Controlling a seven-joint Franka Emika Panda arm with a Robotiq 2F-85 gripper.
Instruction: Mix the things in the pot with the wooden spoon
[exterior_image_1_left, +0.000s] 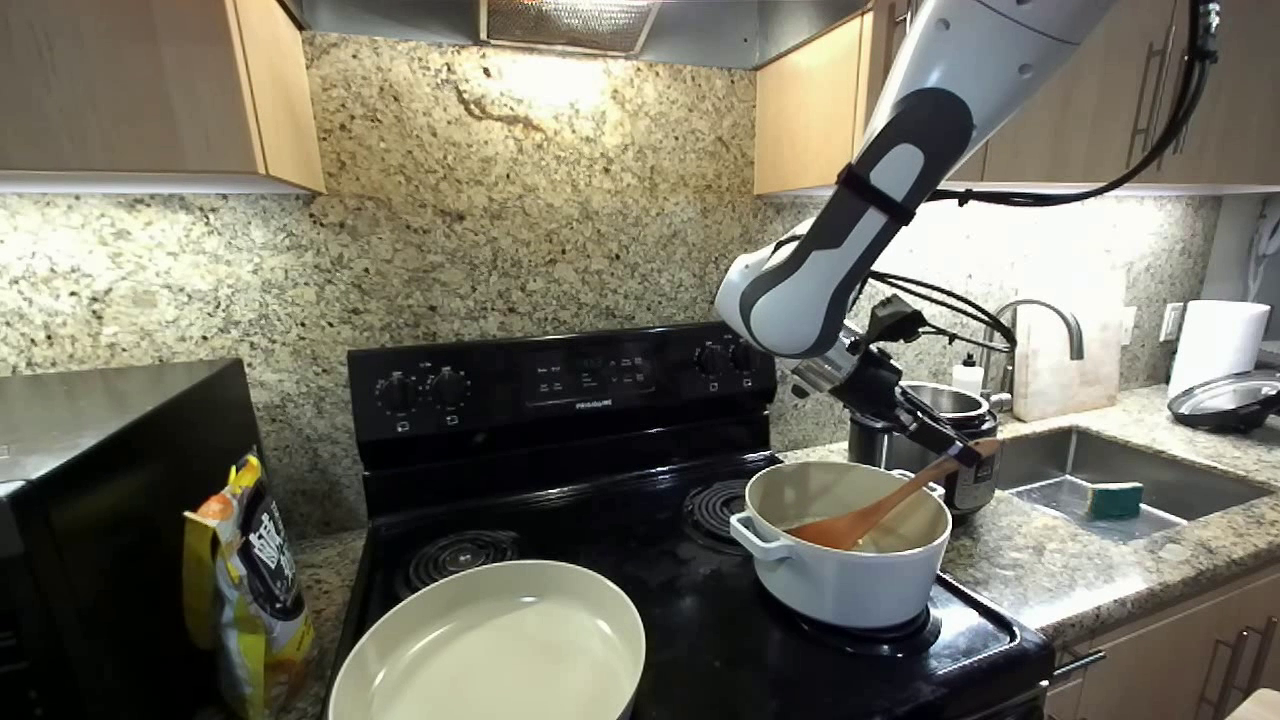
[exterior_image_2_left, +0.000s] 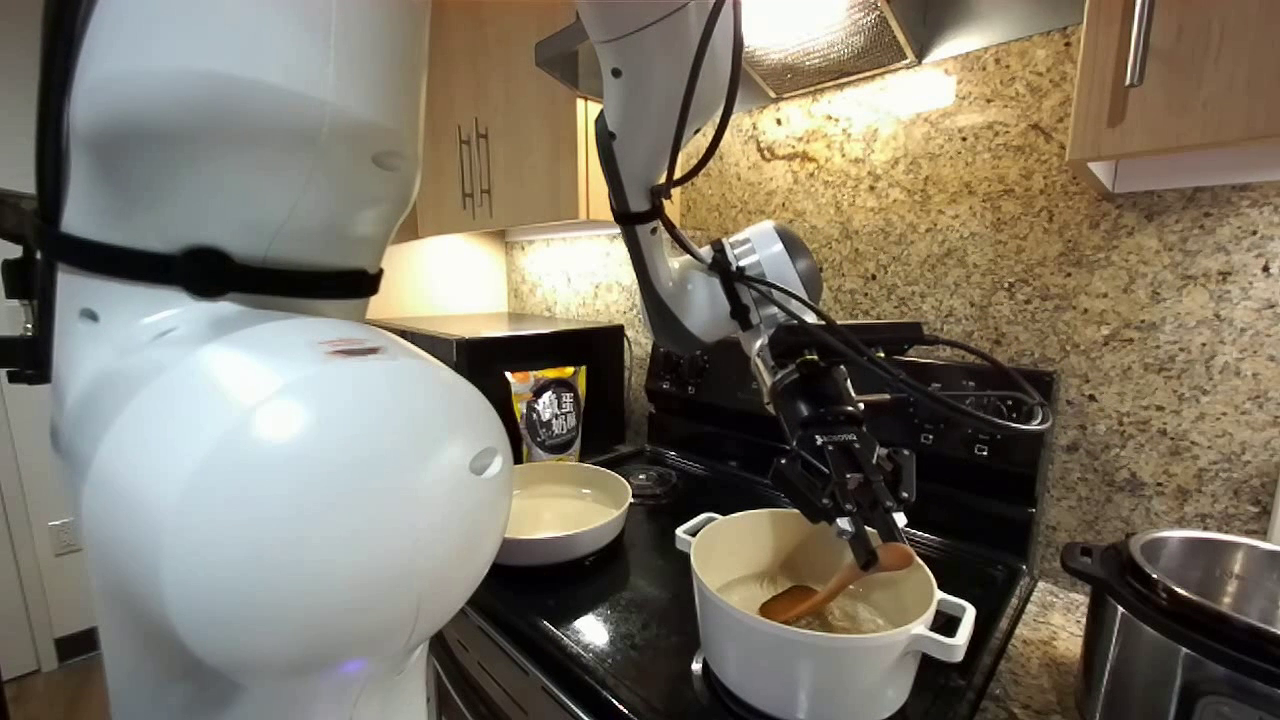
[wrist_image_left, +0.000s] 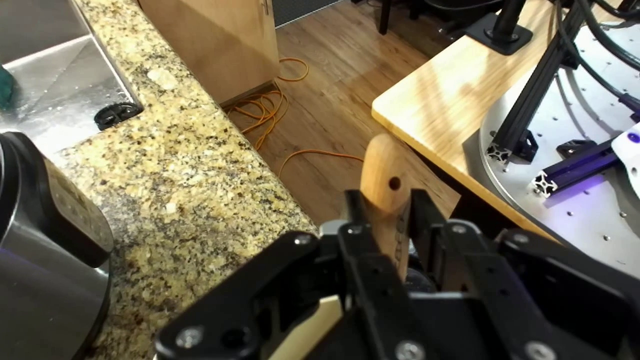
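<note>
From here I see the black two-fingered gripper (wrist_image_left: 390, 206) pinching the light-brown wooden spoon (exterior_image_1_left: 888, 502), which slants head-down into the round white pot (exterior_image_1_left: 850, 588), perhaps touching bottom.

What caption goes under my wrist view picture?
The gripper holds the wooden spoon; a speckled counter shows at left.

Wooden spoon (exterior_image_1_left: 895, 495): smooth, satin wood. Pot (exterior_image_1_left: 850, 590): smooth, enamel-like coat, semi-gloss; contents (exterior_image_2_left: 855, 612) wet-looking, glistening. Shallow dish (exterior_image_1_left: 500, 645): smooth, softly shiny coating. Stove (exterior_image_1_left: 690, 600): mirror-gloss top. Cooker (exterior_image_2_left: 1140, 650): brushed-looking steel, plastic trim. Counter (wrist_image_left: 200, 200): polished, speckled stone. Backsplash (exterior_image_1_left: 540, 230): similar speckled stone, low sheen. Sink (exterior_image_1_left: 1190, 480): satin metal. Cabinets (exterior_image_1_left: 120, 90): smooth wood-grain fronts, matt. Bag (exterior_image_1_left: 270, 560): crinkled, glossy plastic film. Towel roll (exterior_image_1_left: 1220, 345): matt paper. Robot arm (exterior_image_2_left: 280, 480): smooth, shiny, plastic-looking shell. Tool (wrist_image_left: 390, 207): matt, with bright metal screws.
</note>
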